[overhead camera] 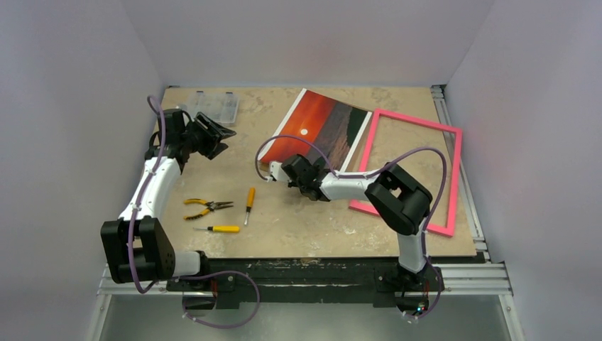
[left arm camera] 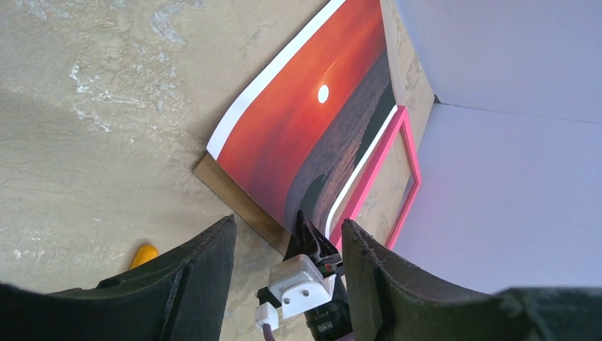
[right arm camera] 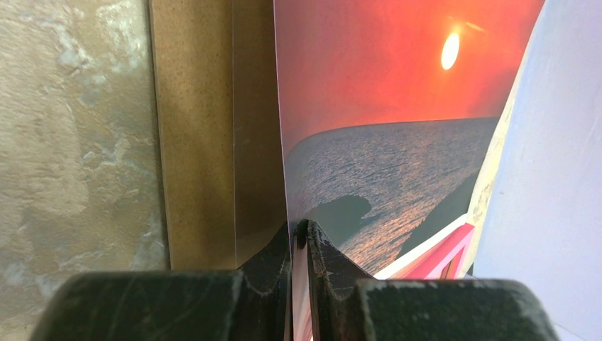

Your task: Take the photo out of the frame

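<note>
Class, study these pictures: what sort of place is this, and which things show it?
Probably a robotics lab test cell: a left arm and right arm bolted at the near edge of a table, plain white walls closing it in, pliers and a screwdriver laid out.

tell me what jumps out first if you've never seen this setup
The red-orange sunset photo catches the eye first, at the far middle of the table, with the right gripper pinching its near edge. Just to its right lies the bright pink frame, empty, with bare tabletop showing through it. The left gripper hangs open at the far left, holding nothing.
</note>
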You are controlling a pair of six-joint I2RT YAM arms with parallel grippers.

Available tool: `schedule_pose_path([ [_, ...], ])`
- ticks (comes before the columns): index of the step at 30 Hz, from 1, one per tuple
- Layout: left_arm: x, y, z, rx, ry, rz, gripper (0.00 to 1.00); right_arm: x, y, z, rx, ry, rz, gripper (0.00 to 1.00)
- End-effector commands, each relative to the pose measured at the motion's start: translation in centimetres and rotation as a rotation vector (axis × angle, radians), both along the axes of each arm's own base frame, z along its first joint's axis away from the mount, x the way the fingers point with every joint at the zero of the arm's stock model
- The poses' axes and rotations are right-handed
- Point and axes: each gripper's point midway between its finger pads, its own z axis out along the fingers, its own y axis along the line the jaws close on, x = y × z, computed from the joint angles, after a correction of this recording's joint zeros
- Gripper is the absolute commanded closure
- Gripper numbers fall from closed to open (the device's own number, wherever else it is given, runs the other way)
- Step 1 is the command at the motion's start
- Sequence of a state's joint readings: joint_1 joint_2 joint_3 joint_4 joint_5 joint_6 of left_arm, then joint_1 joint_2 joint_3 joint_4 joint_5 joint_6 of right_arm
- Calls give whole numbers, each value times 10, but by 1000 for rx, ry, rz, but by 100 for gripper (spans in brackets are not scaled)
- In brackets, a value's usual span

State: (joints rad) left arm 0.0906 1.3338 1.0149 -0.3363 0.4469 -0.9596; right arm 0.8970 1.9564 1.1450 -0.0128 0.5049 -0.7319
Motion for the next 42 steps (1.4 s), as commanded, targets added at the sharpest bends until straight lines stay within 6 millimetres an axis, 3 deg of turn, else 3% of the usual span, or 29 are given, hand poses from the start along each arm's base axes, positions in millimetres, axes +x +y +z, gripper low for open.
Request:
schedule_pose_path([
  [1, 3, 0, 8, -23, -39, -6, 46, -3, -5, 22, 49, -1, -36, 92],
  [15, 2, -3, 9, -46, -50, -12, 46, -18, -32, 9, 22, 37, -108, 90],
  [29, 0, -5, 7, -62, -49, -18, 46, -13, -30, 7, 18, 20, -112, 89],
  [34, -1, -6, 5, -67, -47, -20, 45, -8, -37, 17, 28, -36, -171, 55],
  [37, -1, -6, 5, -67, -56, -20, 42, -4, -40, 50, 100, -91, -247, 47],
  [42, 1, -11, 5, -83, -77, -51, 41, -31, -35, 94, 365, -13, -304, 34],
])
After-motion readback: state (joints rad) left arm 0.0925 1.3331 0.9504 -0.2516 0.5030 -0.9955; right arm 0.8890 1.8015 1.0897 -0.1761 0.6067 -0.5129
